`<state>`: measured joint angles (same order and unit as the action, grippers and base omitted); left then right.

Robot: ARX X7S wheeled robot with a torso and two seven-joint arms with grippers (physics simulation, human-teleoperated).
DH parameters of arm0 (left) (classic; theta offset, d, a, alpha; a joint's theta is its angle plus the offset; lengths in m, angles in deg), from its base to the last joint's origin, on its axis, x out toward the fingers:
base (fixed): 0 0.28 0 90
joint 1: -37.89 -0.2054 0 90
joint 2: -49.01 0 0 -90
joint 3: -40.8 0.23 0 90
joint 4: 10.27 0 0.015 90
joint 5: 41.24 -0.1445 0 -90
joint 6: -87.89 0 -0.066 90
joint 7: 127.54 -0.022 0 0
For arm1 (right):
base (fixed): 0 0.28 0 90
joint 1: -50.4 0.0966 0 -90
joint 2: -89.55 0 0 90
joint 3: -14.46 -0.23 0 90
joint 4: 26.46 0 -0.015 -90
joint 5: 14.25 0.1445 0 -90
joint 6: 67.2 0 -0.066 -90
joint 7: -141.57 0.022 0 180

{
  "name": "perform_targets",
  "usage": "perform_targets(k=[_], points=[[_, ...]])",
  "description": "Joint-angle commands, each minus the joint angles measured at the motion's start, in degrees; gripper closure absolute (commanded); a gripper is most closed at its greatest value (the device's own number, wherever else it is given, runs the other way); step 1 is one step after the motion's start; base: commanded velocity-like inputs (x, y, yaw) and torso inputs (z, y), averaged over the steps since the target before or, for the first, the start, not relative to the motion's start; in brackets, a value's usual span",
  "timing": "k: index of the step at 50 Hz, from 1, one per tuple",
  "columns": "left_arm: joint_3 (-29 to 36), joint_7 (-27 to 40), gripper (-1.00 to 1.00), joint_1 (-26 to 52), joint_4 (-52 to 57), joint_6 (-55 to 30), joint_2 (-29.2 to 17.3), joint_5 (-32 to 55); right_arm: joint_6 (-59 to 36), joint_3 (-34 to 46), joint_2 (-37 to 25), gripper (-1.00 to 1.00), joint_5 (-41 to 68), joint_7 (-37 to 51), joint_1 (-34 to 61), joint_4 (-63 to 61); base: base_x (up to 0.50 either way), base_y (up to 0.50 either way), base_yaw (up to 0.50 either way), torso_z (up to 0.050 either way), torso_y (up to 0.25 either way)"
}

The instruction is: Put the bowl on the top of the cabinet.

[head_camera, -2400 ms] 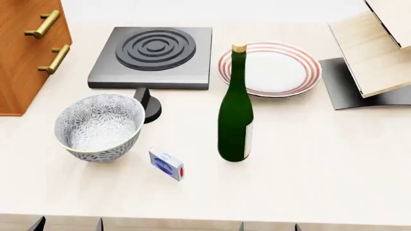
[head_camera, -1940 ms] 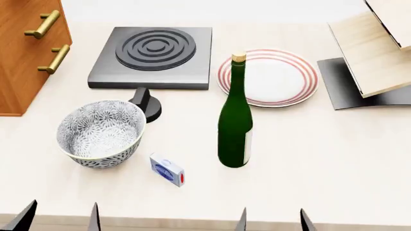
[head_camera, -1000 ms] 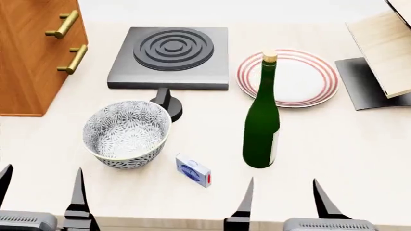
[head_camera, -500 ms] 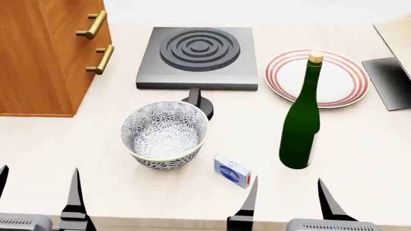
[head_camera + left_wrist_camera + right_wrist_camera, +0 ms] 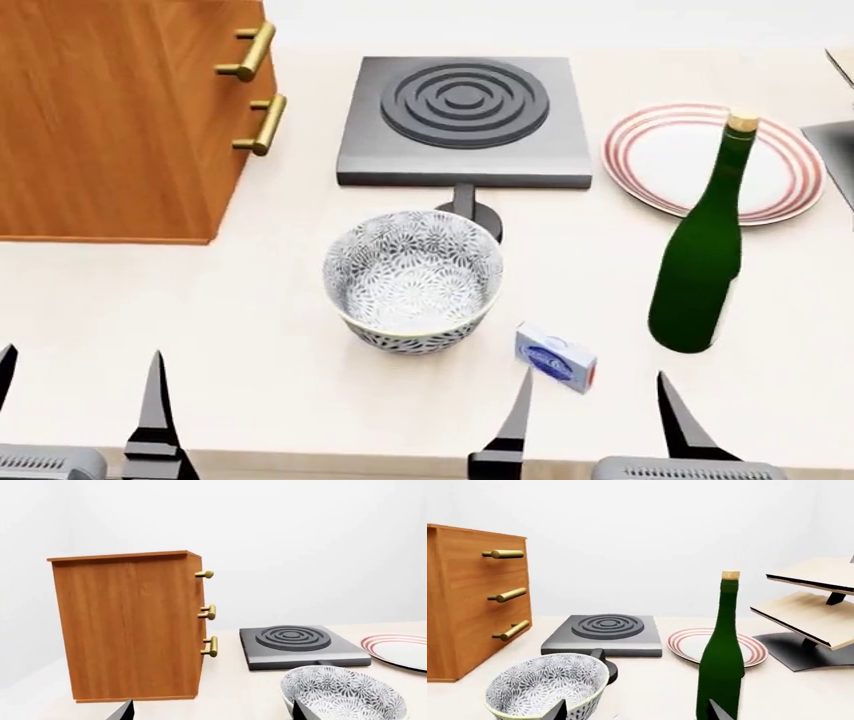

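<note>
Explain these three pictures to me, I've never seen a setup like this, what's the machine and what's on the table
This is a simulated two-armed robot, steered by a person. One picture looks down from its head; the other two come from small cameras near each arm's jaws.

In the head view, the black prongs at the bottom are the left gripper and right gripper. Both are open and hold nothing.

On the pale table sit a patterned bowl, a wooden cabinet with brass handles, a dark hotplate, a red-ringed plate, a green bottle and a small blue-and-white box. The right wrist view also shows a light-wood rack.

The bowl stands on the table, between the cabinet and the bottle; the job is to put it on top of the cabinet.
</note>
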<state>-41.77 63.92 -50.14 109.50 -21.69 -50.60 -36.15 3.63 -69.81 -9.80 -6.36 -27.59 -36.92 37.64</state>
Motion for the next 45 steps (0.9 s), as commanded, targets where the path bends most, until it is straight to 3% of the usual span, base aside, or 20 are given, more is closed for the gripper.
perform_targets(k=[1, 45], points=[[0.17, 0.52, -1.00, 0.08, 0.04, 0.00, -0.49, 0.43, 0.07, 0.96, -0.39, -1.00, -0.21, 0.61, 0.23, 0.21, 0.00, 0.50, 0.00, 0.000, 0.000], [0.99, 2.77, -1.00, -0.30, -0.28, 1.24, -2.51, 2.49, 1.26, 1.77, -1.88, -1.00, 2.53, 2.20, -0.08, 0.12, 0.00, 0.26, 0.00, 0.000, 0.000]])
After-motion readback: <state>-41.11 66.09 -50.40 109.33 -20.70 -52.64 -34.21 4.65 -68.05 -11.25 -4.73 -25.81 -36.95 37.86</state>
